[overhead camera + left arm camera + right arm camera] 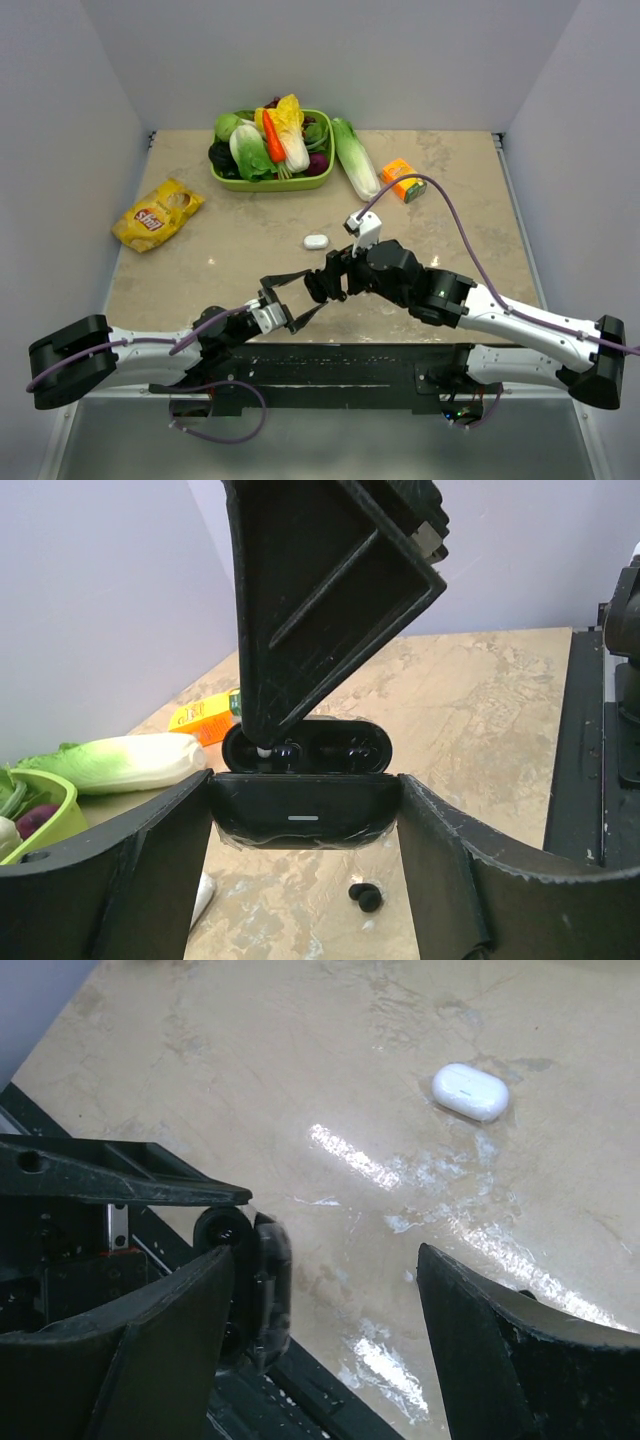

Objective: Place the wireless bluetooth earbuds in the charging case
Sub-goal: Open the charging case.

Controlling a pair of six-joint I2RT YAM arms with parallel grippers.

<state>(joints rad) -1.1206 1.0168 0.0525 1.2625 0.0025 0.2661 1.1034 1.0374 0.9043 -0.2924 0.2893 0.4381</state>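
Observation:
My left gripper (305, 780) is shut on a black charging case (300, 815) and holds it above the table with its lid open. It shows in the top view (300, 298) near the table's front edge. My right gripper (328, 1260) is open, and one finger (320, 610) reaches down into the case's left slot, where something glossy black with a small white tip (270, 750) sits. I cannot tell what the right slot holds. One black earbud (366, 895) lies on the table below the case. The case also shows in the right wrist view (268, 1290) against the right gripper's left finger. The white earbuds are out of view.
A closed white case (316, 241) lies mid-table, also seen in the right wrist view (470, 1091). A green basket (262, 184) of vegetables, a loose cabbage (355, 158), an orange carton (403, 180) and a yellow chip bag (157, 214) lie at the back.

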